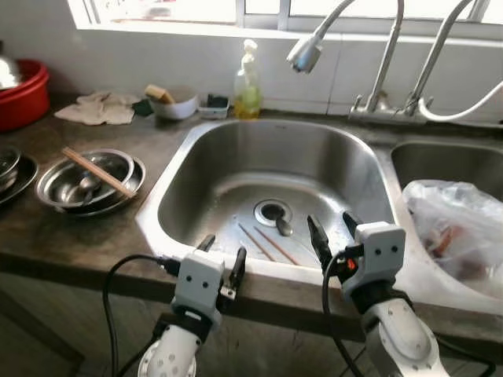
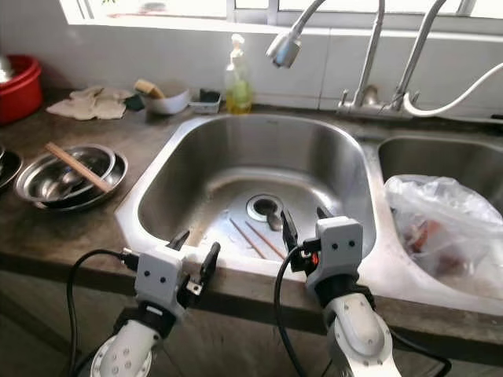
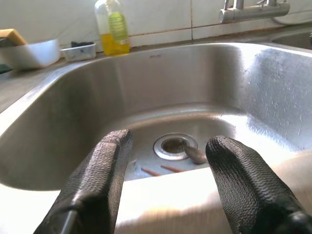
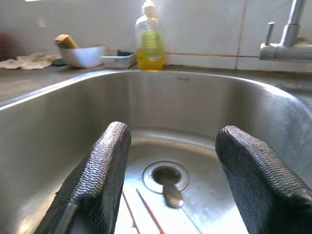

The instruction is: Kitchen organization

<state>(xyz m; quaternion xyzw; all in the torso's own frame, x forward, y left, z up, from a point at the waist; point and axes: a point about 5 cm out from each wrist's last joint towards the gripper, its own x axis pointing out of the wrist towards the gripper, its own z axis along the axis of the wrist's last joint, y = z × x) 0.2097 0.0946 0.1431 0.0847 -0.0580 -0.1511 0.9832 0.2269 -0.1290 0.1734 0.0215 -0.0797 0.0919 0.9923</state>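
Steel sink (image 1: 192, 149) front edge lies under both wide-spread claws, left claw (image 1: 222, 255) and right claw (image 1: 332, 228), holding nothing

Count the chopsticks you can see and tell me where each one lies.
4. Two chopsticks lie side by side on the floor of the left sink basin, near the drain. Two more chopsticks rest across the stacked metal bowls on the counter. More may be hidden.

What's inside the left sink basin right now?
In the left sink basin: two chopsticks on the bottom and a spoon lying at the drain. The near rim hides the basin's front floor.
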